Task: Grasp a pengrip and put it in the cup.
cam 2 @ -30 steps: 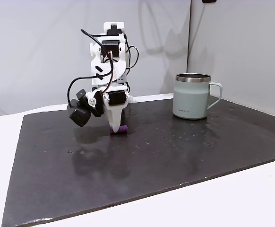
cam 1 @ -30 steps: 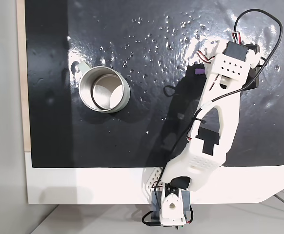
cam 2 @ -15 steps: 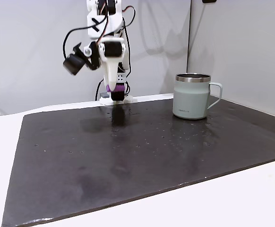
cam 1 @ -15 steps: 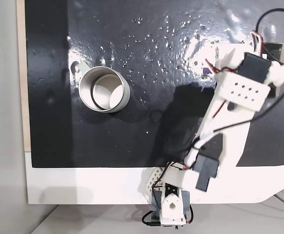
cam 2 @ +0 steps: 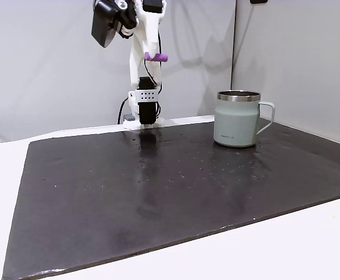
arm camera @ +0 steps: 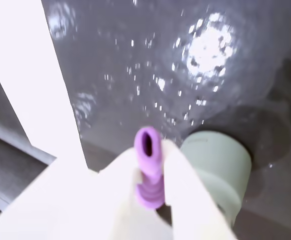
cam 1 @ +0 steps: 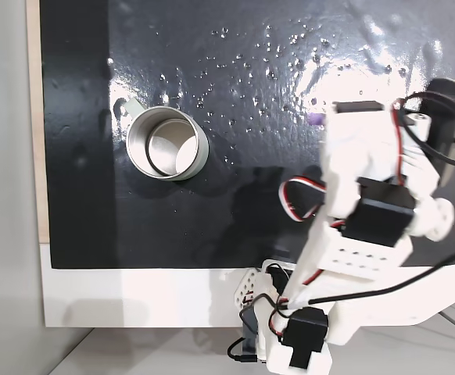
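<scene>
In the wrist view the jaws (arm camera: 153,187) are clamped on the pengrip (arm camera: 148,167). The purple ribbed tube stands between the two white fingers (arm camera: 185,190) with its open end protruding past the fingertips. In the same view the cup (arm camera: 216,167) lies beyond the jaws on the black mat (arm camera: 150,65).

In a fixed view from the side, the pengrip (cam 2: 156,57) is carried high above the mat (cam 2: 176,192), level with the upper part of the arm (cam 2: 142,64), and well apart from the cup (cam 2: 238,118). The cup stands upright, handle to the right of that view, with bare mat between it and the arm base.

In a fixed view from above, the arm (cam 1: 368,226) covers the jaws; a small purple part of the pengrip (cam 1: 315,120) shows at the arm's left edge. The cup (cam 1: 166,144) shows its shiny inside and sits left of centre on the mat (cam 1: 235,70), clear of the mat edges. The white tabletop (cam 1: 134,297) borders the mat at the bottom of that view.
</scene>
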`<action>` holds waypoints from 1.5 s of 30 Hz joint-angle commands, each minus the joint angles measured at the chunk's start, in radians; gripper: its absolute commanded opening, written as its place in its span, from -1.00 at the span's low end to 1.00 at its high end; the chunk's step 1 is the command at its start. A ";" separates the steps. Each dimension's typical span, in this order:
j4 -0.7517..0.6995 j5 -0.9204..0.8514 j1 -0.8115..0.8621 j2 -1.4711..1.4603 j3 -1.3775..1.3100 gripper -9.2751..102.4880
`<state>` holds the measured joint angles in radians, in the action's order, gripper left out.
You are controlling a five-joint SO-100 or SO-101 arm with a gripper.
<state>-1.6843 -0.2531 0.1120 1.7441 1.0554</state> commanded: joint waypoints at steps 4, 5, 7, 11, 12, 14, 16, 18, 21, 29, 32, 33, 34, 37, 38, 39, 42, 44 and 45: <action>-0.005 0.150 -0.276 0.025 -0.025 -0.83; -0.005 0.169 -0.314 0.020 -0.026 -0.83; -0.005 0.199 -0.387 -0.002 -0.028 -0.83; -0.005 0.232 -0.509 -0.049 -0.048 -0.83; -0.005 0.233 -0.535 -0.063 -0.057 -0.83; -0.005 0.235 -0.583 -0.094 -0.074 -0.83; -0.005 0.230 -0.623 -0.120 -0.084 -0.83; -0.005 0.218 -0.655 -0.143 -0.101 -0.83; -0.005 0.204 -0.681 -0.169 -0.133 -0.83; -0.006 0.196 -0.703 -0.183 -0.130 -0.76; -0.008 0.195 -0.703 -0.167 -0.107 -0.33; -0.008 0.190 -0.703 -0.163 -0.100 -0.24; -0.008 0.186 -0.703 -0.156 -0.092 -0.16; -0.008 0.179 -0.703 -0.147 -0.075 -0.06; -0.008 0.178 -0.703 -0.144 -0.072 -0.05; -0.008 0.178 -0.703 -0.143 -0.069 -0.05; -0.008 0.176 -0.703 -0.140 -0.066 -0.05; -0.008 0.175 -0.703 -0.137 -0.066 -0.05; -0.008 0.175 -0.703 -0.135 -0.066 -0.06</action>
<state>-1.6843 -0.0660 -0.5860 1.5524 0.9971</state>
